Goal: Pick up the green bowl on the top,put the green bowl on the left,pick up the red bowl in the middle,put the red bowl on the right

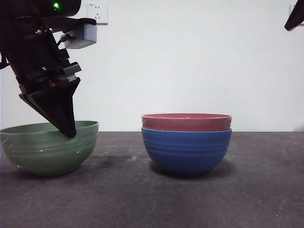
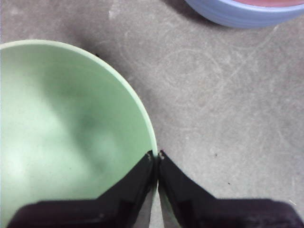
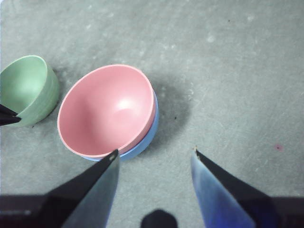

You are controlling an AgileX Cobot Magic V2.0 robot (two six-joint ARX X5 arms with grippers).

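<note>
Left claw (image 2: 156, 155) pinches the green bowl's (image 1: 47, 147) rim; right claw (image 3: 154, 156) hangs spread.

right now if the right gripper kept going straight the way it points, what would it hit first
Most likely bare table. The right gripper, jaws open, points at the tabletop just beside the red bowl, which sits nested in the blue bowl; one jaw might clip the red bowl's rim, depth unclear.

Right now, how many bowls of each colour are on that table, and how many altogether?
Sage-green glossy round bowl, standing apart with the left gripper shut on its rim: 1
Dusty red-pink glossy round bowl, nested in the blue one: 1
Blue ribbed round bowl: 1
Total: 3 bowls
</note>
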